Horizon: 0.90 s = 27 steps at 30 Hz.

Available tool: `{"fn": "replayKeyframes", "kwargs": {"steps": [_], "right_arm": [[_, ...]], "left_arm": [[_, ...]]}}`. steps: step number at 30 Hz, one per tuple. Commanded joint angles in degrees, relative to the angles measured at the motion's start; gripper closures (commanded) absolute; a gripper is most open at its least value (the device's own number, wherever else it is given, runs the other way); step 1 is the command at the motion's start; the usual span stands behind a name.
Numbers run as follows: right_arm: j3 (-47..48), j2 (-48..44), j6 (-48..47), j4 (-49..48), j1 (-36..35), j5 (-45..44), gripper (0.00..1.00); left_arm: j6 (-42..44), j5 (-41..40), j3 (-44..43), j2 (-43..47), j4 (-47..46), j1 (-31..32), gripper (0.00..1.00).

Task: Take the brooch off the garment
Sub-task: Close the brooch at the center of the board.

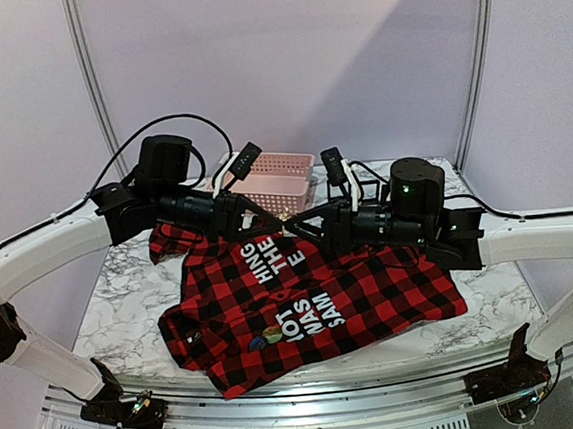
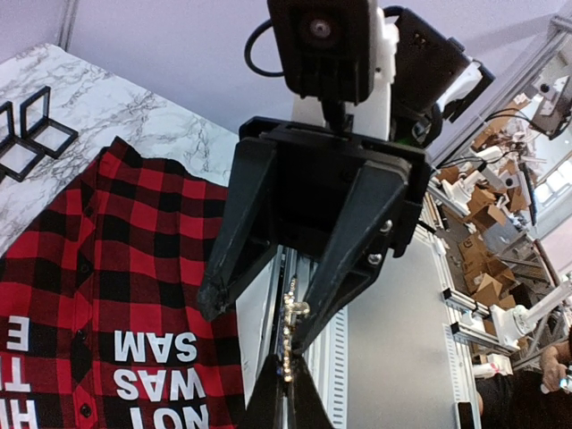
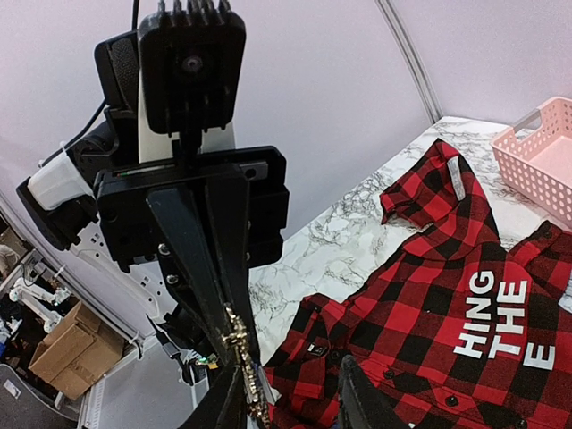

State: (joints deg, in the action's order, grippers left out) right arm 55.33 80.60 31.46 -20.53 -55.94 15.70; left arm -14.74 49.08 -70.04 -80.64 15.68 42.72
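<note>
The garment (image 1: 374, 297) is a red-and-black plaid shirt with white lettering, spread on the marble table; it also shows in the wrist views (image 2: 107, 259) (image 3: 465, 268). Both grippers meet in the air above its middle. My left gripper (image 1: 272, 221) (image 2: 286, 368) is shut on a thin, sparkling gold brooch (image 2: 292, 313) that sticks out past its fingertips, clear of the cloth. My right gripper (image 1: 303, 223) (image 3: 288, 367) faces it, jaws apart. The brooch (image 3: 239, 353) lies against one right finger (image 3: 225, 393); the other finger (image 3: 353, 393) stands well off it.
A pink slatted basket (image 1: 278, 175) (image 3: 545, 152) stands at the back of the table behind the grippers. Two small round badges (image 1: 267, 337) sit on the shirt near its front hem. The metal frame rail (image 1: 313, 403) runs along the table's near edge.
</note>
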Motion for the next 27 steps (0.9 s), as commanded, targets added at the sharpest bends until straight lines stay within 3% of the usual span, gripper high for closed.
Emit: {"fn": "replayKeyframes", "kwargs": {"steps": [1,27], "right_arm": [[2.2,1.5,0.8,2.2,0.3,-4.0,0.68],[-0.1,0.1,2.3,0.9,0.8,-6.6,0.69]], "left_arm": [[0.6,3.6,-0.6,0.2,-0.4,0.4,1.0],[0.5,0.2,-0.9,0.0,0.8,0.3,1.0]]}}
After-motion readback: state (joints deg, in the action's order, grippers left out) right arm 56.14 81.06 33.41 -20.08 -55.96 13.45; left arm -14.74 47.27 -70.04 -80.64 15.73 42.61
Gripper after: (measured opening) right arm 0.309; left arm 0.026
